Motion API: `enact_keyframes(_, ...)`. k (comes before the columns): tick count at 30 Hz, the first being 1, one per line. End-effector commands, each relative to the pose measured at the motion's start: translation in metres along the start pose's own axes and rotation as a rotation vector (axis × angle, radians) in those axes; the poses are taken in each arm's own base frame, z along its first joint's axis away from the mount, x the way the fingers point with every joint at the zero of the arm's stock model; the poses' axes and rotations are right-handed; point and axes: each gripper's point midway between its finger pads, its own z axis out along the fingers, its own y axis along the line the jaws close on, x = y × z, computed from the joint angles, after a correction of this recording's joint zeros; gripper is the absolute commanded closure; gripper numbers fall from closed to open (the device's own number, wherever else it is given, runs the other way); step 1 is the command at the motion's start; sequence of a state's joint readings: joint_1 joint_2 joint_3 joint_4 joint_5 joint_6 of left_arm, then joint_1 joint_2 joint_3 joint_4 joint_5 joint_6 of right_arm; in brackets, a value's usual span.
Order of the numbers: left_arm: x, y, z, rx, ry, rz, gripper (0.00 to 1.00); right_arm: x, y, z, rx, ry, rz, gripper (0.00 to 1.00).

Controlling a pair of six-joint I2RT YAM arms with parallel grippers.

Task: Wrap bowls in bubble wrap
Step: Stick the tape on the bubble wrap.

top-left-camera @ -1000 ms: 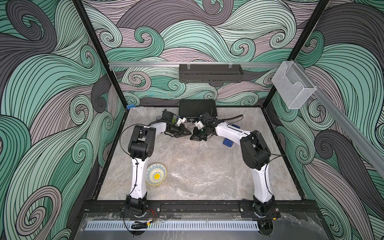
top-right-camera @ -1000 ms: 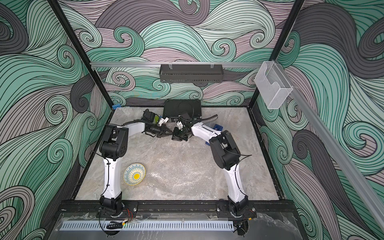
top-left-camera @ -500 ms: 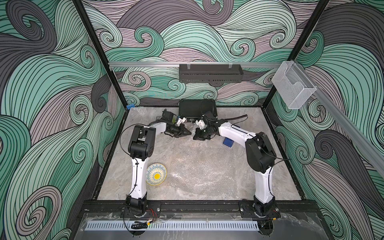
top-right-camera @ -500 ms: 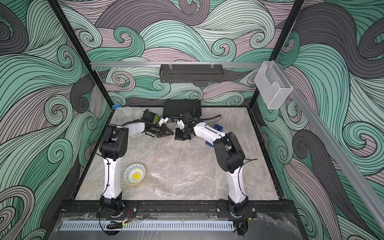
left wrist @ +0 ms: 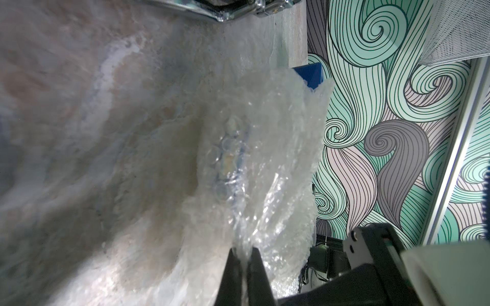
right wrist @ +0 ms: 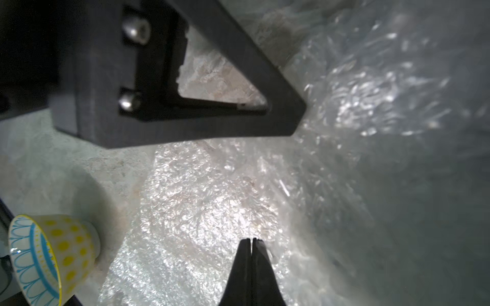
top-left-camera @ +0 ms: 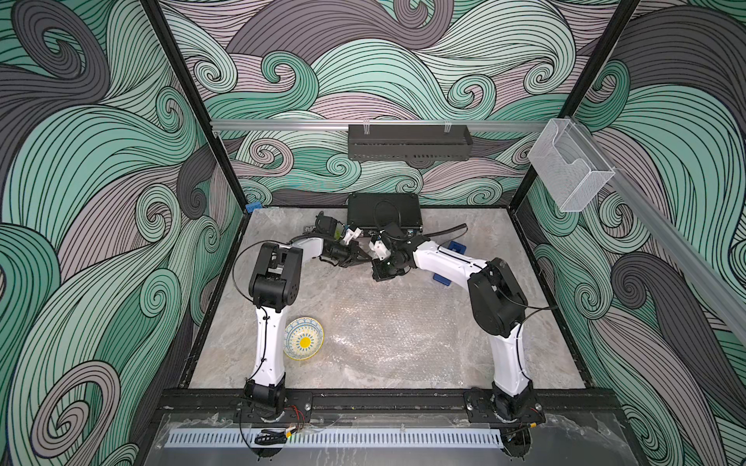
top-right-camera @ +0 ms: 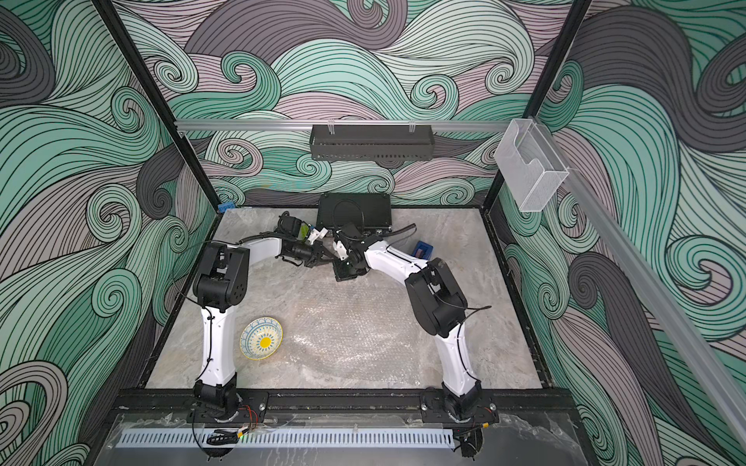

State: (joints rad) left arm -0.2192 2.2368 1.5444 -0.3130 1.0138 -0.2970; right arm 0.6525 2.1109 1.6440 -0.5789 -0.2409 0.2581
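A cream bowl (top-left-camera: 303, 338) (top-right-camera: 261, 338) with a yellow rim and a yellow centre stands at the near left, beside my left arm; the right wrist view shows this bowl (right wrist: 50, 254) too. Bubble wrap (top-left-camera: 387, 322) (top-right-camera: 343, 322) lies flat mid-table. At the far middle, my left gripper (top-left-camera: 365, 258) (left wrist: 242, 250) is shut on a lifted fold of bubble wrap (left wrist: 265, 159), through which a bowl's blue and yellow pattern (left wrist: 230, 151) shows faintly. Close beside it, my right gripper (top-left-camera: 381, 274) (right wrist: 251, 239) is shut, with film of the bubble wrap (right wrist: 212, 198) at its tips.
A black box (top-left-camera: 384, 212) sits against the back wall. A blue box (top-left-camera: 446, 266) lies behind my right forearm, and a small blue block (top-left-camera: 252, 207) sits in the back left corner. A black shelf (top-left-camera: 409, 141) and a clear holder (top-left-camera: 569, 165) hang on the walls.
My right arm's elbow is about where it was and its gripper has come slightly nearer. The left gripper has hardly moved. Both jaws have stayed shut.
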Motion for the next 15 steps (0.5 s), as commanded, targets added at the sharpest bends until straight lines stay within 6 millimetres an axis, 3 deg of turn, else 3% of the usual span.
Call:
enact_keyframes(1, -0.008, -0.013, -0.007, -0.004, -0.021, 0.046, 1.00, -0.006, -0.020, 0.005, 0.111, 0.002, -0.045, 1.00)
enact_keyframes(9, -0.007, -0.014, -0.007, -0.004, -0.020, 0.044, 1.00, -0.017, -0.028, 0.013, 0.208, -0.028, -0.107, 1.00)
enact_keyframes(15, -0.008, -0.015, -0.008, -0.004, -0.022, 0.044, 1.00, -0.022, -0.041, 0.004, 0.320, -0.076, -0.150, 1.00)
